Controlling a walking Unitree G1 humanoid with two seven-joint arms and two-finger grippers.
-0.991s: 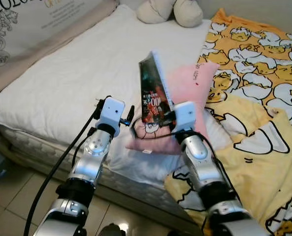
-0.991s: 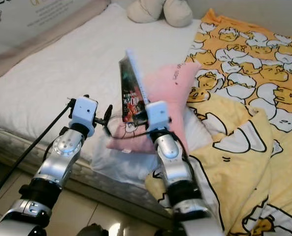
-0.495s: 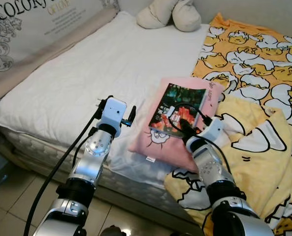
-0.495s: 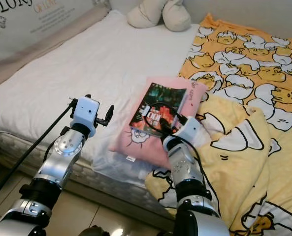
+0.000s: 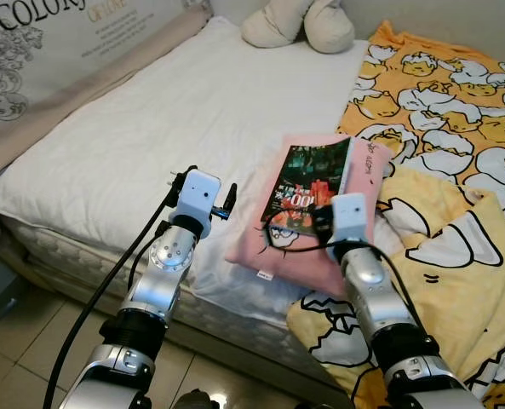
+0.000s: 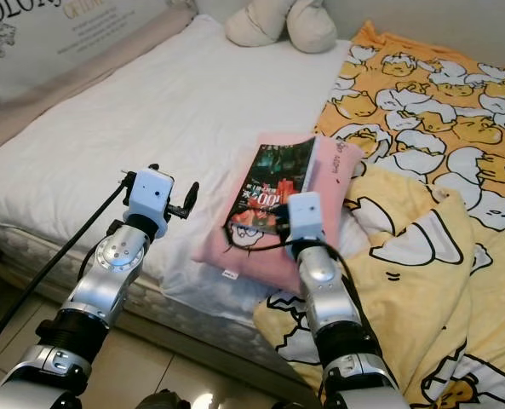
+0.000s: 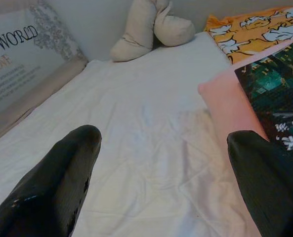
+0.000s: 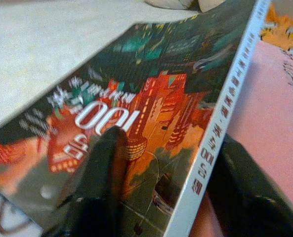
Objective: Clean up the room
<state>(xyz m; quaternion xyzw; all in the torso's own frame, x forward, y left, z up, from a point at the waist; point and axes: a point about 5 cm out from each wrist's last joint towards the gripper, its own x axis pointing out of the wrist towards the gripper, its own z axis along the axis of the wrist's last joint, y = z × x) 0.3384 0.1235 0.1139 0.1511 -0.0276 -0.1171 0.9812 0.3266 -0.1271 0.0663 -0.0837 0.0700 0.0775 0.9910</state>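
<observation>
The right gripper clamps its two fingers around the near end of a book resting on a pink pillow at the white bed's near edge, while the left gripper, fingers spread wide, hovers just left of the pillow.

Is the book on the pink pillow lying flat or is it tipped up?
Tipped up. The book has its spine edge raised off the pink pillow, with the right gripper clamped across it.
</observation>
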